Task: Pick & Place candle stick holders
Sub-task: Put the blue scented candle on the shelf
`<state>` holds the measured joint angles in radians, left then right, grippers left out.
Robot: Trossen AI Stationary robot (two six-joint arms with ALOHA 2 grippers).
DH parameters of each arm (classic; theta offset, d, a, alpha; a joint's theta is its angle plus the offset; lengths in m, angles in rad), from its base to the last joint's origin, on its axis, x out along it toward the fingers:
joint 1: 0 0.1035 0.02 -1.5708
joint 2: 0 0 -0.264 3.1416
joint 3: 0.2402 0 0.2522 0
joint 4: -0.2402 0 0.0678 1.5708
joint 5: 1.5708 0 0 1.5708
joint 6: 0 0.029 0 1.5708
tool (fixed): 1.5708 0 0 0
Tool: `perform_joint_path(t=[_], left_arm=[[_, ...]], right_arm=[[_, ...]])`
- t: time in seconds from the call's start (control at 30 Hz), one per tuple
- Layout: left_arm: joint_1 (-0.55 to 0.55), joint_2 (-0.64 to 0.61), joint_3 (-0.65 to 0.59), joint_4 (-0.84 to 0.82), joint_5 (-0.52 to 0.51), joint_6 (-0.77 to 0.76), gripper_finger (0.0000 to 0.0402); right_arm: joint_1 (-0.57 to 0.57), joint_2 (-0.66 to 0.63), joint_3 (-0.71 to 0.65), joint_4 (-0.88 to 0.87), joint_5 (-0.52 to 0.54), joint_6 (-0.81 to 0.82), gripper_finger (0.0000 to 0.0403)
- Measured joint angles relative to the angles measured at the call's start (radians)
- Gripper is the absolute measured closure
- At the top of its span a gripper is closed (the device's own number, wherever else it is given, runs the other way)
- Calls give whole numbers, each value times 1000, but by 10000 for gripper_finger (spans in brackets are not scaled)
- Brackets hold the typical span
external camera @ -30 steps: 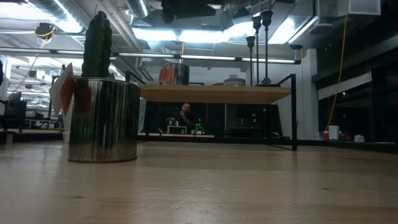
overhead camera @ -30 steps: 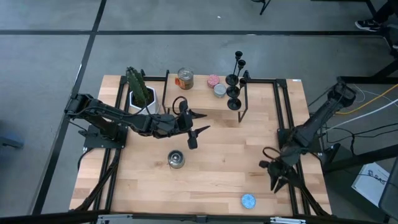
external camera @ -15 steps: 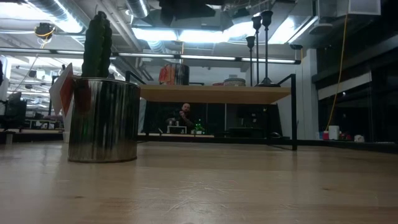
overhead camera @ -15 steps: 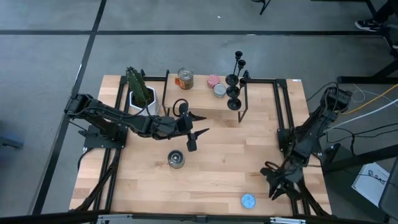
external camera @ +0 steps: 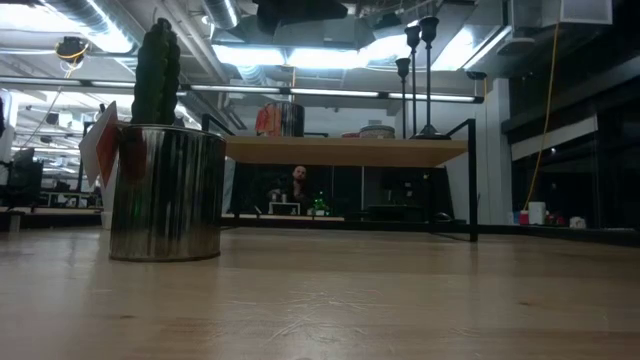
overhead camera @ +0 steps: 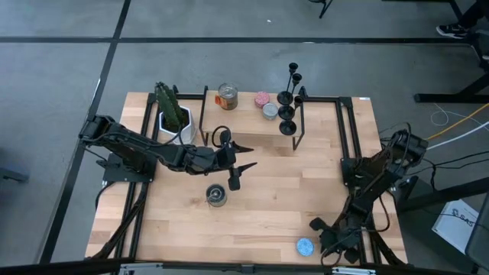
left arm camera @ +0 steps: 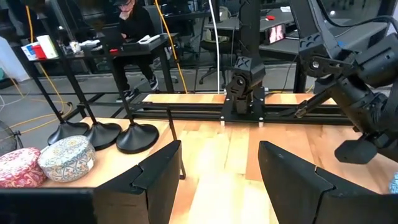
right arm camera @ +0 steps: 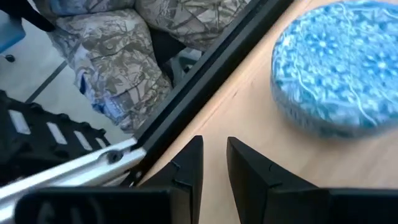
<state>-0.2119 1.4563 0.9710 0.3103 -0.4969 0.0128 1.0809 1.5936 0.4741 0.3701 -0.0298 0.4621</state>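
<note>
**Holders untouched on the shelf, left arm pointing past them**

We see the candle stick holders (overhead camera: 288, 98) standing together on the raised shelf (overhead camera: 252, 122) in the upper middle of the high view, nothing gripping them. Beside them sit two small tins (overhead camera: 267, 105) and a can (overhead camera: 227, 96).

The left gripper (overhead camera: 243, 157) hovers at centre frame, fingers well apart and empty, facing past the holders' bases (left arm camera: 99, 134). We judge no approach is under way; the gripper is drifting slowly away from the shelf.

A potted cactus (overhead camera: 171, 111) stands upper left; a steel can (overhead camera: 217, 196) sits below centre.

The right gripper (overhead camera: 325, 237) is moving down at lower right near a blue tin (overhead camera: 304, 246), fingers nearly together, holding nothing.
</note>
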Motion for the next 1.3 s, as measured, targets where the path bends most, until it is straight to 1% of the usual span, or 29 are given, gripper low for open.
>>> perform_joint_path(t=[0.13,0.23,0.3,0.47,0.7,0.8,1.0,1.13,1.2,1.3], left_arm=[[-10,0,0,0,0,0,192],[-21,0,0,0,0,0,192],[-27,0,0,0,0,0,192],[-43,0,0,-5,0,0,192],[-68,0,0,-8,1,-1,192],[-80,0,-1,-19,6,-4,192],[-116,0,-2,-60,60,-49,192],[-148,8,-2,-93,128,-89,192],[-169,19,-2,-108,156,-105,192],[-205,31,-2,-109,154,-107,192]], right_arm=[[-3,63,15,75,4,-6,330],[-14,105,22,141,28,-12,330],[-26,128,28,171,41,-46,330],[-80,160,35,177,104,-118,330],[-201,166,35,190,111,-289,330],[-269,166,35,202,81,-347,330],[-404,166,34,298,45,-495,330],[-484,166,70,316,39,-520,330],[-515,166,104,301,32,-550,330],[-540,161,166,176,26,-572,330]])
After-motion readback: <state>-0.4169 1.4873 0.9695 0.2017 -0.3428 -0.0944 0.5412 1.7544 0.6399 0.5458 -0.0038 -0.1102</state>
